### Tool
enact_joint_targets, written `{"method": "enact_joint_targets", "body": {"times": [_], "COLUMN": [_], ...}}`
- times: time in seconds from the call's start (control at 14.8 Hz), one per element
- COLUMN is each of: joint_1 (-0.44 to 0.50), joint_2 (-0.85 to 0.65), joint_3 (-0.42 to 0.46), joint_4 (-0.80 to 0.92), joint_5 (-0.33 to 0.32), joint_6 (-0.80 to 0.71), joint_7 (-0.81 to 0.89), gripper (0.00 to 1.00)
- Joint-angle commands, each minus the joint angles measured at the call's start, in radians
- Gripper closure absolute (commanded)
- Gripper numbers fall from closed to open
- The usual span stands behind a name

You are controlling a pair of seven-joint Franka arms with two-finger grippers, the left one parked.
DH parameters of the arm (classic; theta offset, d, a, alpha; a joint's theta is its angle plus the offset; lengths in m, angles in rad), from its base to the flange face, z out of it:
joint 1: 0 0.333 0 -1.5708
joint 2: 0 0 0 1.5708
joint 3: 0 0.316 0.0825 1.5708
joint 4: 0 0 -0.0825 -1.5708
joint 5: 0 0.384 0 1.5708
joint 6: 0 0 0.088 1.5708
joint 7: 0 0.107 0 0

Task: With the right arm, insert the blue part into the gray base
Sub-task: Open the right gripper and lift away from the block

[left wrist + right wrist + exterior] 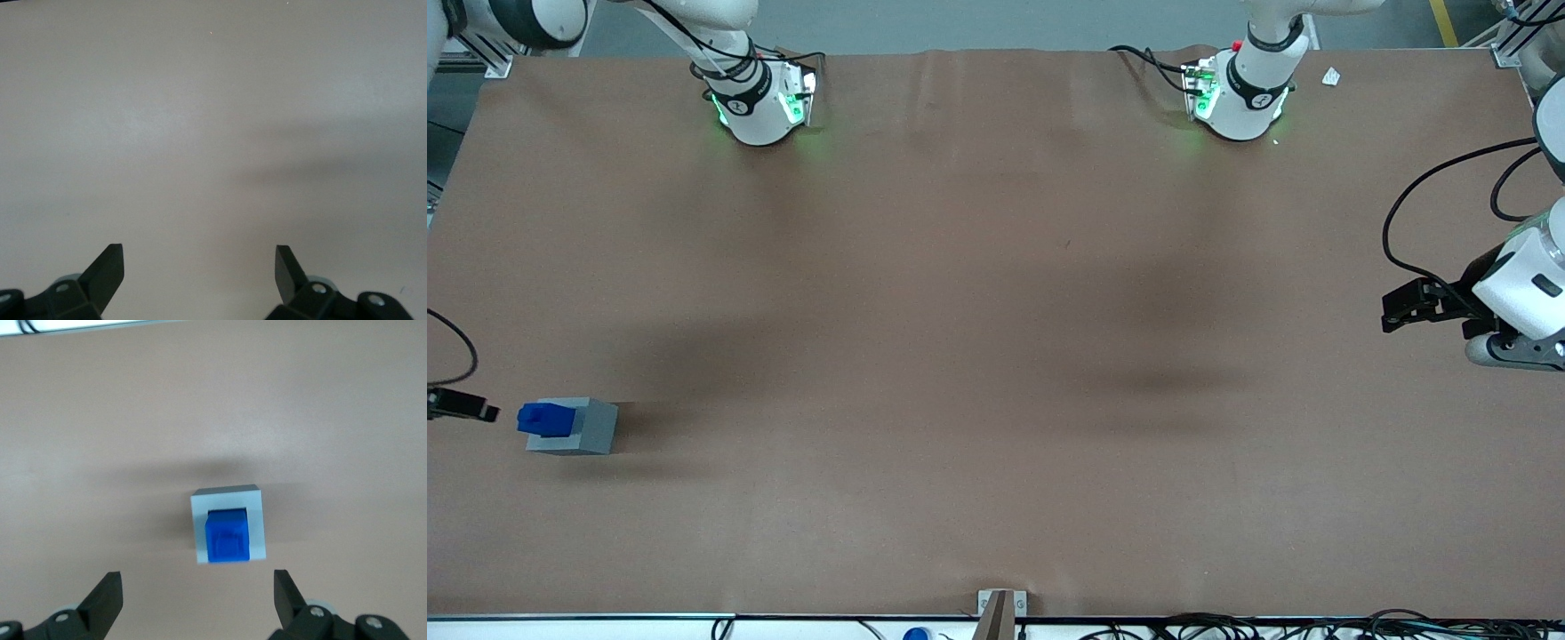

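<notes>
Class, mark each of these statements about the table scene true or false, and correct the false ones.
1. The blue part sits in the gray base. True.
2. The gripper is clamped on the blue part. False: its jaws are open and apart from it, holding nothing.
3. The gray base lies toward the parked arm's end of the table. False: it lies toward the working arm's end.
4. The blue part stands up above the gray base's top face. True.
5. A second gray base lies mid-table. False: only one is in view.
</notes>
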Motion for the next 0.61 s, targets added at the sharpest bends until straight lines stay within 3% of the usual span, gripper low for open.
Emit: {"method": "enact_joint_targets", "body": {"times": [0.0, 0.41, 0.54], "joint_1": [0.014, 0.170, 0.218], "joint_2": [-0.223, -0.404, -0.452], "joint_3": [0.011, 0.009, 0.011], "joint_4": [-0.210, -0.237, -0.237], "joint_5": [0.013, -0.010, -0.065], "joint_6": [-0.013, -0.200, -0.262], "joint_7": [0.016, 0.238, 0.263], "gripper": [0.00, 0.00, 0.00]}}
